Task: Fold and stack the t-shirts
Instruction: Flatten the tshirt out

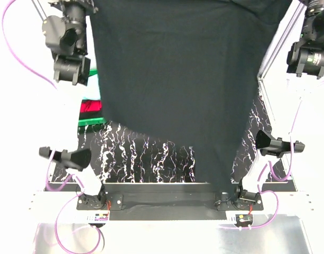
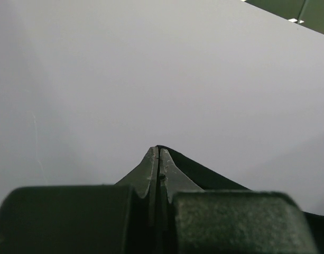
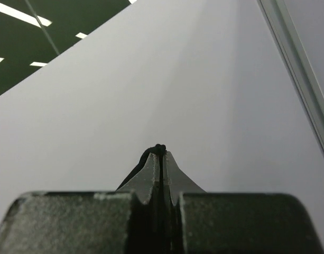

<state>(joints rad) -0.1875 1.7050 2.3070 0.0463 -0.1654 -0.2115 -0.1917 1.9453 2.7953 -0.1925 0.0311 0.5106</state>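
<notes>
The black t-shirt [image 1: 177, 79] is the biggest thing in the overhead view. It hangs as a wide dark sheet spread between the two raised arms and covers most of the middle of the picture. Its top edge runs out of view at the top. Its bottom edge slants, ending higher on the left and dropping lowest at the right, close to the right arm's base. Below and behind the shirt lies the table [image 1: 146, 153], black with white streaks, showing mainly under the shirt's lower left edge. The left arm [image 1: 66, 42] is lifted just beside the shirt's left edge, and the right arm [image 1: 309, 53] is lifted a little way off its upper right corner. A green crate [image 1: 92, 122] sits just left of the shirt's left edge, below the left arm, with a red t-shirt [image 1: 90, 107] lying in it. In the left wrist view the left gripper [image 2: 159, 152] has its jaws pressed together on the shirt, and black cloth comes out at the tips and falls away down the right side of the fingers. In the right wrist view the right gripper [image 3: 162, 153] is likewise clamped on the shirt. A small bunched nub of black cloth pokes out past the tips, and more cloth trails down the left side of the fingers.
</notes>
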